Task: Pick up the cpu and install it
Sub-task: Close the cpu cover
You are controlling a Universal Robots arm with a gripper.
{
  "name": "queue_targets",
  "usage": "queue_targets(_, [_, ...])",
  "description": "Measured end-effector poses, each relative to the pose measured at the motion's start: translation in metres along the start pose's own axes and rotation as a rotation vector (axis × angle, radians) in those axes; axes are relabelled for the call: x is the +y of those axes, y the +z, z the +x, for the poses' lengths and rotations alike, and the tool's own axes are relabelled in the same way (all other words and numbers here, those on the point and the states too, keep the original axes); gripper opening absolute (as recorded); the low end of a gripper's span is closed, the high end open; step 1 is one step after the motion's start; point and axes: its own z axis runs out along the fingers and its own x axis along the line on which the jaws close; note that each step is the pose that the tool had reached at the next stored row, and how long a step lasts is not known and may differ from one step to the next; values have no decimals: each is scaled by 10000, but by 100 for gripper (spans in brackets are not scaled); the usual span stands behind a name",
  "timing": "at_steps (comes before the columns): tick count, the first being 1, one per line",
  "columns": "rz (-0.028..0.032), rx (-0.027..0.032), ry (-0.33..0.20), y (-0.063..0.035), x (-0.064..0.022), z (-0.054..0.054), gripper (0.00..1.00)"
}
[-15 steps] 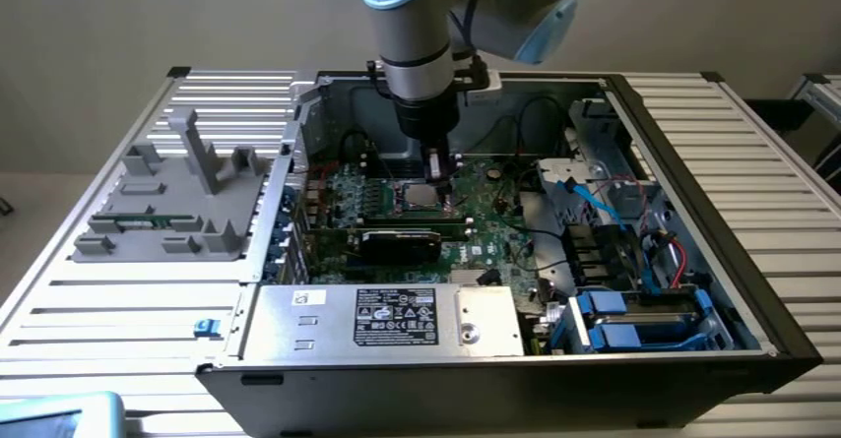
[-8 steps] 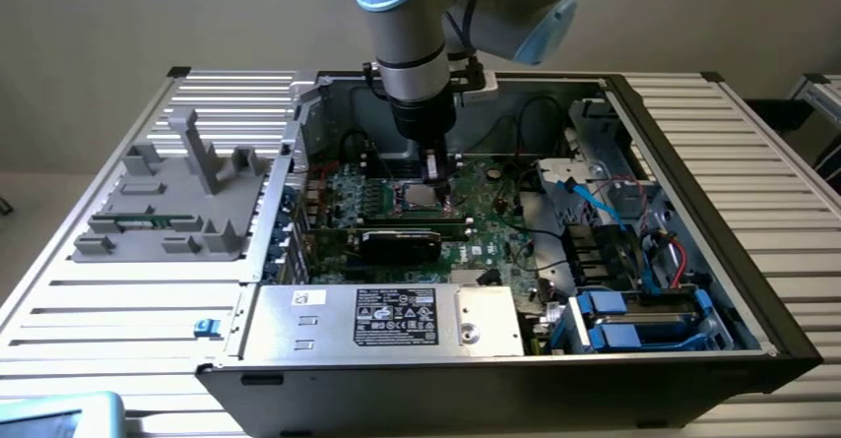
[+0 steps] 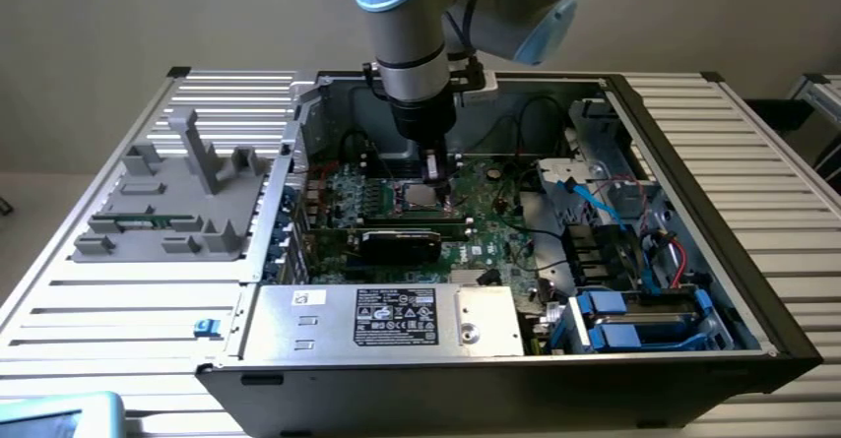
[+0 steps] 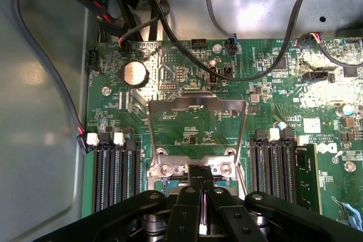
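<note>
though beige-walled, room [image 3: 158, 15] with slatted metal table [image 3: 118, 305]

Arm [image 3: 418, 54] down inside open computer case [image 3: 526, 394], closed jaws right over cpu [image 3: 423, 199] on motherboard [image 3: 506, 217].

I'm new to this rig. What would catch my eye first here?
The robot arm reaches down into an open computer case, its shut gripper right over the shiny cpu on the green motherboard. A grey plastic fixture sits on the slatted table at the exterior view's left.

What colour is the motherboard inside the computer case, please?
The motherboard is green; the wrist view shows it best.
</note>
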Motion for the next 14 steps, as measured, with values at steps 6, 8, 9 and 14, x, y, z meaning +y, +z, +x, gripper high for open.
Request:
queue_targets(6, [-106,2,-2,14,-9,-1,11])
queue_targets(8, [-122,4,-2,18,-19,-1,11])
queue_targets(9, [-126,4,-2,18,-26,-1,11])
queue_targets(14, [-143,2,-4,18,-44,-2,11])
